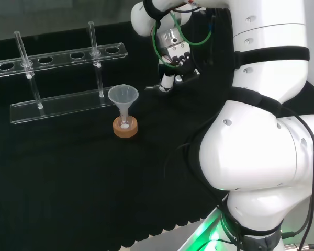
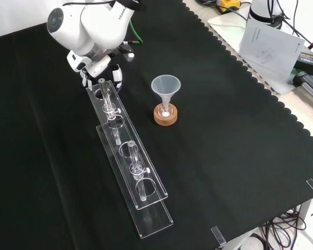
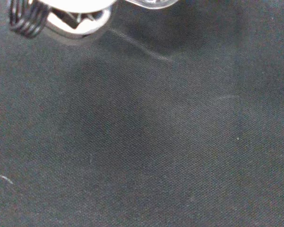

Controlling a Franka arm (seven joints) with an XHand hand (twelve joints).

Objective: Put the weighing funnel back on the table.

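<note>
Hanging low so the glass cannot fall far, the hand point(image 1: 174, 67) has the weighing funnel point(image 1: 150, 88) at its nine o'clock in the head view, by the cloth point(image 1: 68, 172); I cannot tell if it grips.

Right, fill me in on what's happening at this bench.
The robot arm's hand is low over the black cloth, just past the far end of the clear tube rack as the front view shows it. In the wrist view a clear piece, likely the weighing funnel, sits right by the hand and close to the cloth. I cannot tell whether it is held or let go. The big funnel stands in its small flask on a cork ring, apart from the hand.
</note>
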